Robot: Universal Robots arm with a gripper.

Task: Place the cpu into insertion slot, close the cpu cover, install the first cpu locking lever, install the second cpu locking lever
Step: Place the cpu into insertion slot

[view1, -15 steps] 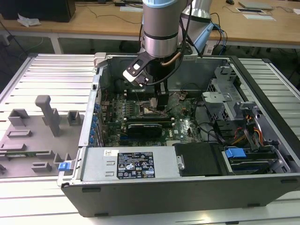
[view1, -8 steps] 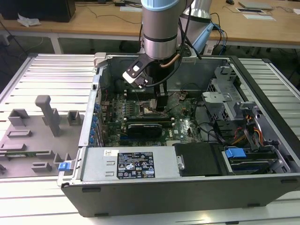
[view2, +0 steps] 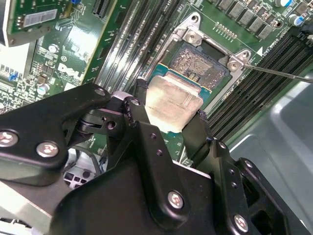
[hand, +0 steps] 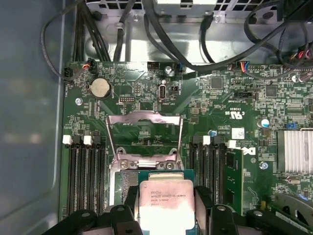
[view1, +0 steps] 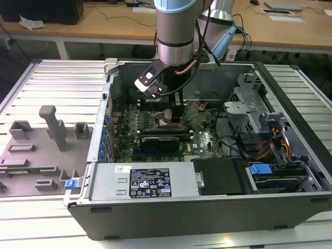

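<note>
Cpu [hand: 164, 208] held by hand [hand: 166, 197] over insertion slot [view2: 200, 66], cpu cover [hand: 144, 118] raised clear.

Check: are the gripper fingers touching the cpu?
Touching. In the second wrist view the fingers of the gripper press against two opposite edges of the cpu, with no gap on either side.

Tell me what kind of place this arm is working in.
Most likely a robotics lab or test workshop. An open computer case lies on a ribbed metal table, grey fixtures stand beside it, and wooden desks run behind. The gripper holds the cpu inside the case.
</note>
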